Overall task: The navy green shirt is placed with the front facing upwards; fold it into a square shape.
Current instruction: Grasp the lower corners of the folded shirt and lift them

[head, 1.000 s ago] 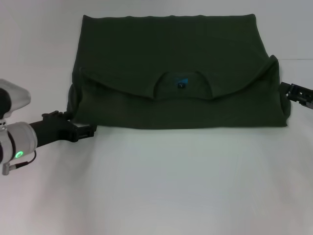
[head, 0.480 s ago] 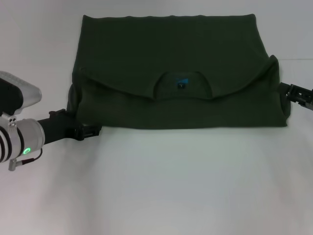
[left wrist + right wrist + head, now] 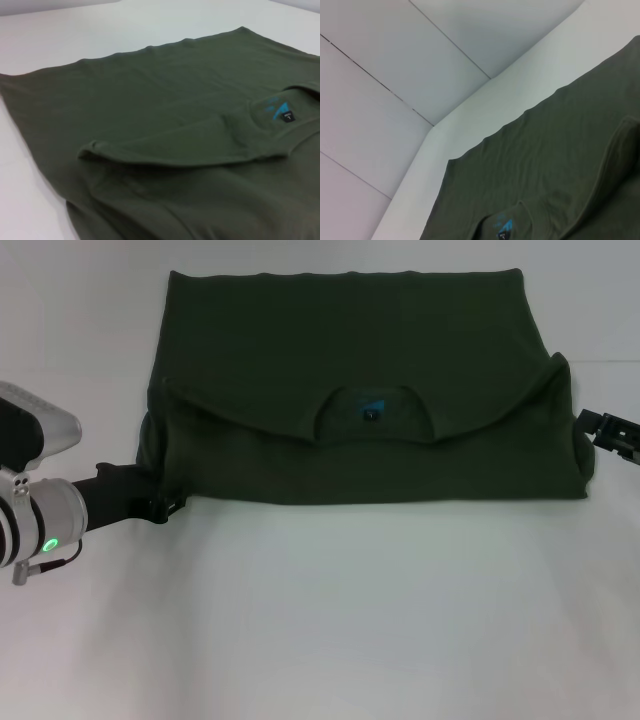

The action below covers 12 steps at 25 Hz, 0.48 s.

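Observation:
The navy green shirt (image 3: 350, 380) lies on the white table, folded over on itself, with the plain side up. The neck opening and its small blue tag (image 3: 372, 407) show in the middle of the upper layer; a letter L shows on the tag. It fills the left wrist view (image 3: 165, 115) and the lower right of the right wrist view (image 3: 560, 170). My left gripper (image 3: 170, 505) is at the shirt's near left corner, its tip partly hidden by the cloth edge. My right gripper (image 3: 603, 430) is beside the shirt's right edge, by the folded sleeve (image 3: 560, 390).
The white table (image 3: 350, 620) stretches bare in front of the shirt. Grey wall panels (image 3: 420, 60) stand behind the table in the right wrist view.
My left gripper came in to the right toward the shirt's near left corner, and its tip now sits at the cloth edge. My right gripper shifted slightly away to the right. The shirt lies as before.

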Available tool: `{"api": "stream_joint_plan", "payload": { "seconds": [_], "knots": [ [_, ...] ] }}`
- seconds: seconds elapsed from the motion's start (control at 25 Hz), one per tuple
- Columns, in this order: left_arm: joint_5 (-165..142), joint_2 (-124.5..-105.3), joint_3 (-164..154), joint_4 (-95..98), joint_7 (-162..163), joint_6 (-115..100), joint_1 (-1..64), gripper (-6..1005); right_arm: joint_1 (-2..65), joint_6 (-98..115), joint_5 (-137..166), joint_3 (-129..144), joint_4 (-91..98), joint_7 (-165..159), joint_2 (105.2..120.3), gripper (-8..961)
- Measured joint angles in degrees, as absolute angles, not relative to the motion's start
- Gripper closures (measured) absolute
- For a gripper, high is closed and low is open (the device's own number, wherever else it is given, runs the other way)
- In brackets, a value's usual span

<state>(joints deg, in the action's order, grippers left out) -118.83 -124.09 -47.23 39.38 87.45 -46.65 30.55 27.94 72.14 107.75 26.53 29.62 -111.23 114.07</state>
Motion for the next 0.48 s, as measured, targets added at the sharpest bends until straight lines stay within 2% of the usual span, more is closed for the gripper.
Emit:
{"api": "stream_joint_plan", "payload": {
  "seconds": [0.36,0.48],
  "knots": [
    [-118.8,-124.10,-47.1,39.2,87.5,-45.4,30.9,735,27.8,72.2,107.8,26.7,29.6,-111.1,114.01,301],
    [-118.8,-124.10,-47.3,39.2,87.4,-45.2,31.0,928,27.7,72.2,107.8,26.6,29.6,-111.1,113.85,304]
  ]
}}
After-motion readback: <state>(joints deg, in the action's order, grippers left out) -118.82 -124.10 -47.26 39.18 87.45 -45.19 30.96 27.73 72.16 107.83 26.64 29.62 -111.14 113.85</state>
